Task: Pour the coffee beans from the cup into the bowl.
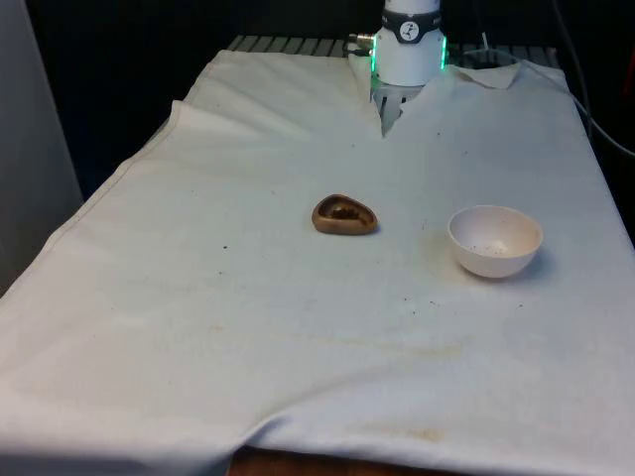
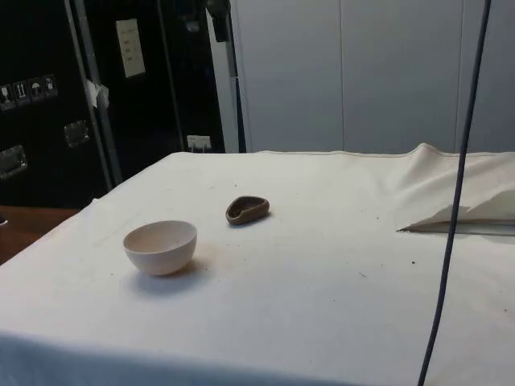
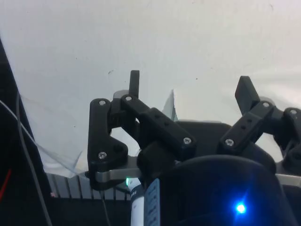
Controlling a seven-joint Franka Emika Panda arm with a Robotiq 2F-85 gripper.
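Observation:
A small brown cup (image 1: 344, 215) with dark coffee beans inside stands on the white cloth near the table's middle; in the side view the cup (image 2: 246, 210) sits beyond the bowl. A white bowl (image 1: 494, 240) stands to the front view's right of the cup, about a bowl's width away, and the bowl (image 2: 160, 246) looks hollow and pale inside. My gripper (image 3: 190, 92) is open, its two black fingers spread wide with nothing between them, high above the cloth near the robot's base.
The robot's white base (image 1: 409, 45) stands at the far end of the table. A dark cable (image 2: 452, 209) hangs down across the side view. Small dark specks dot the white cloth (image 1: 248, 327) around the bowl.

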